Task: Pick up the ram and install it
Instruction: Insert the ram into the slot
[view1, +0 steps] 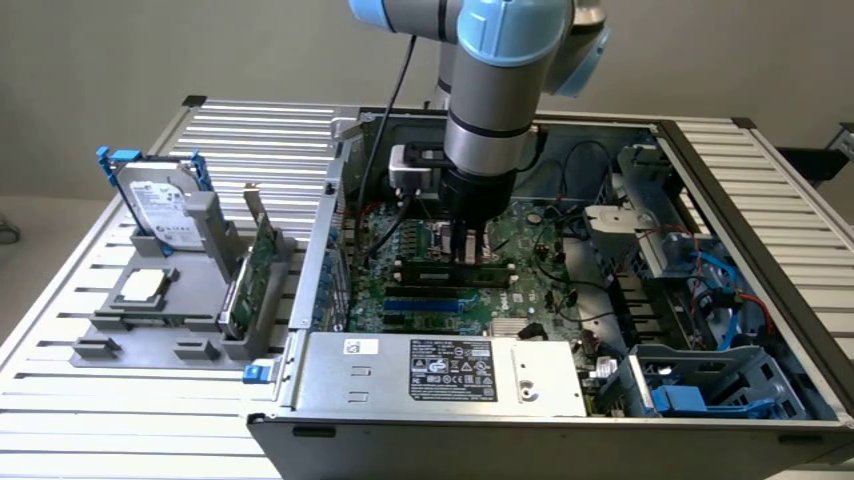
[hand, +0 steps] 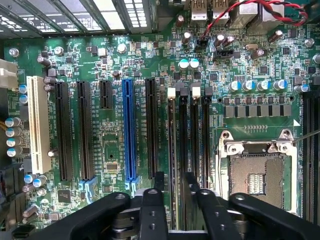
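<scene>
jaws: parted, straddling ram (view1: 454, 268) | ram: apparently seated, on edge, long axis parallel to blue slot (hand: 129, 130)

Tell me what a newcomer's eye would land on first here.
The robot arm reaches down into the open computer case, its pincer open over the black memory slots. Next come the bright blue expansion slot and the empty CPU socket on the green motherboard.
</scene>
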